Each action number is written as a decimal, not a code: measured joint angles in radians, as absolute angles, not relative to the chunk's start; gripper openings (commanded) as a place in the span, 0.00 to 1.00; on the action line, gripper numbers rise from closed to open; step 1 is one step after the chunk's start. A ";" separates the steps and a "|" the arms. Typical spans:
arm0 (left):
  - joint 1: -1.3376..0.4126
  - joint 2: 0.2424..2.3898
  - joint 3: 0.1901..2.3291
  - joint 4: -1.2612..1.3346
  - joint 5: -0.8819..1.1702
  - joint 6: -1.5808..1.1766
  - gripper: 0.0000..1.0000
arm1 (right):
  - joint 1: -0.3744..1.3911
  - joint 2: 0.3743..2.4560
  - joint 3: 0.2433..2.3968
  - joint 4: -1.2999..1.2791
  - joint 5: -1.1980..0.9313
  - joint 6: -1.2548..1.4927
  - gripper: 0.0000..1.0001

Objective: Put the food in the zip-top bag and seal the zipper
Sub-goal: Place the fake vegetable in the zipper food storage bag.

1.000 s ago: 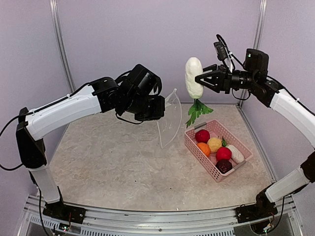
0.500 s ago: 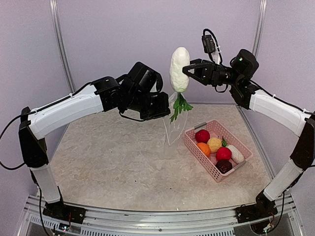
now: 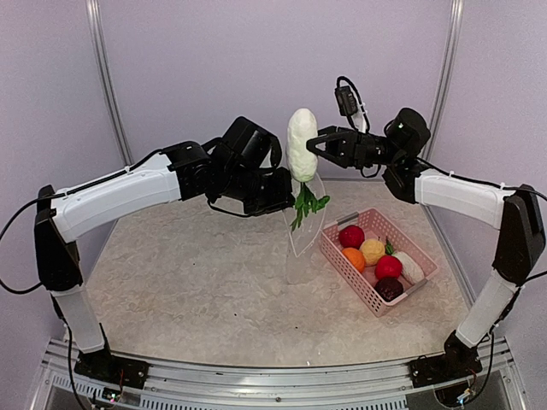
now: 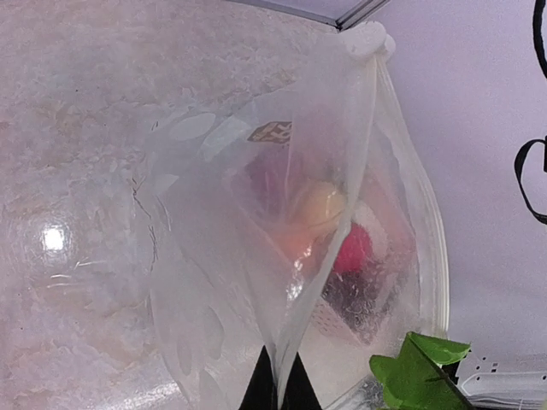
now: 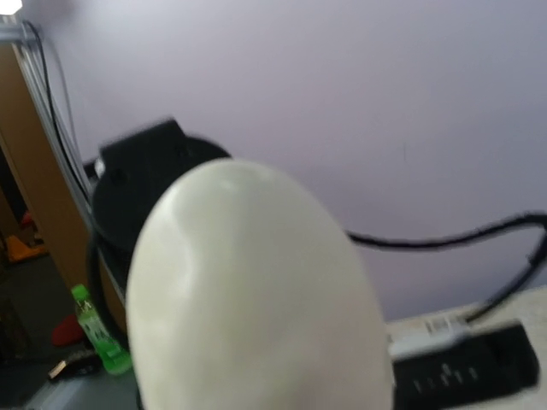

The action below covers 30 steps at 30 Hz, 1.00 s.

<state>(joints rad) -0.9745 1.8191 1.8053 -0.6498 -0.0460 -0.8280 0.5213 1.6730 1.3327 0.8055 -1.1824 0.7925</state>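
Above the table (image 3: 197,282), the left gripper (image 3: 278,192) is pinched on 1 edge of the hanging zip-top bag (image 3: 303,224). The right gripper (image 3: 314,145) clamps a white radish (image 3: 300,143) upright over the bag, its green leaves (image 3: 306,203) at the mouth. The pink basket (image 3: 346,278) alongside holds 2 red balls (image 3: 350,236), 1 orange ball (image 3: 354,259), 1 yellow ball (image 3: 372,250), 1 dark purple ball (image 3: 389,289) and 1 white oblong piece (image 3: 408,266).

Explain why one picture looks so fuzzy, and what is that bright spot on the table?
Right wrist view: the white radish sits so close to the lens that it and the background blur. Left wrist view: a light's reflection glares on the table; the zip-top bag hazes what lies behind it. Top view: sharp, evenly lit.
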 measured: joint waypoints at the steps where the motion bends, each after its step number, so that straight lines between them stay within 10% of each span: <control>1: -0.974 1.814 1.797 -0.650 -0.046 -0.830 0.00 | 0.522 1.670 1.326 0.793 -1.184 0.769 0.28; 13: -0.974 1.720 1.738 -0.584 -0.046 -0.833 0.00 | 0.522 1.616 1.231 0.485 -1.179 0.424 0.33; 18: -0.971 1.713 1.712 -0.570 -0.053 -0.834 0.00 | 0.522 1.600 1.232 0.365 -1.134 0.299 0.67; 30: -0.955 1.699 1.654 -0.557 -0.072 -0.830 0.00 | 0.523 1.547 1.322 0.066 -0.948 0.091 0.78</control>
<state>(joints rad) -0.9554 1.6985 1.6535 -0.5568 -0.0719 -0.8303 0.5228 1.5475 1.3220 0.0658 -0.9478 0.0906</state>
